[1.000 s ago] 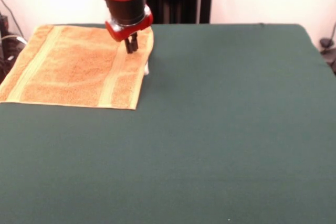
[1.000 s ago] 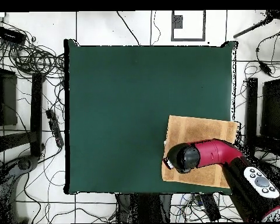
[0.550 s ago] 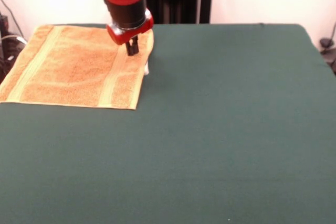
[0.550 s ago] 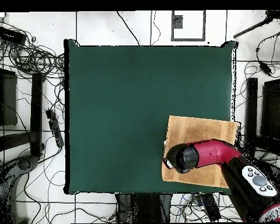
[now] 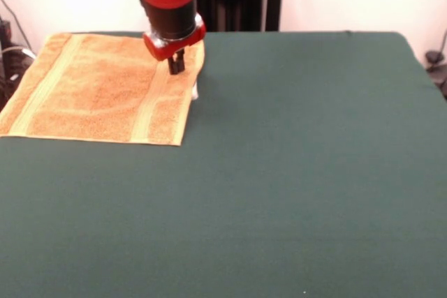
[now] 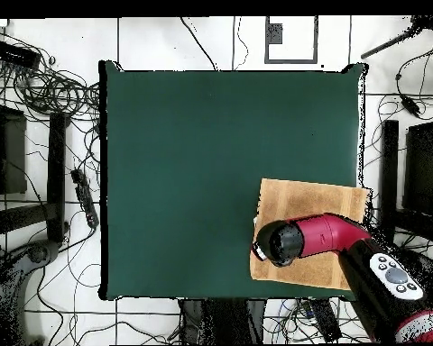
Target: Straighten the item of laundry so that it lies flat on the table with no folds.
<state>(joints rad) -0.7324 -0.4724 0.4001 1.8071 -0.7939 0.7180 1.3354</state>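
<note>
- The item of laundry [image 5: 105, 88], an orange-tan terry towel, lies spread out in the upper left of your front view, on the table [image 5: 293, 172]; in the overhead view it sits at the lower right of the green top [image 6: 211, 162], close to the right and bottom edges.
- Two paler woven bands run across the towel in the front view, one near its left side, one near its right side. No fold shows on the part you can see.
- A small white tag [image 5: 195, 91] pokes out at the towel's right edge in the front view.
- From above, the arm [image 6: 324, 236] covers much of the towel [image 6: 310, 196], so you cannot check that part for creases there. The towel's left corner in the front view runs to the frame's edge.
- The gripper [image 5: 176, 65] hangs over the towel's right-hand band, near the upper right corner of the cloth in the front view. Its dark fingers appear pressed together, with no gap between them and nothing clamped.
- You cannot tell whether the tips touch the cloth or hover just above it.
- In the overhead view the wrist hides most of the gripper.
- Cables [image 6: 49, 86] lie on the floor around the table.
</note>
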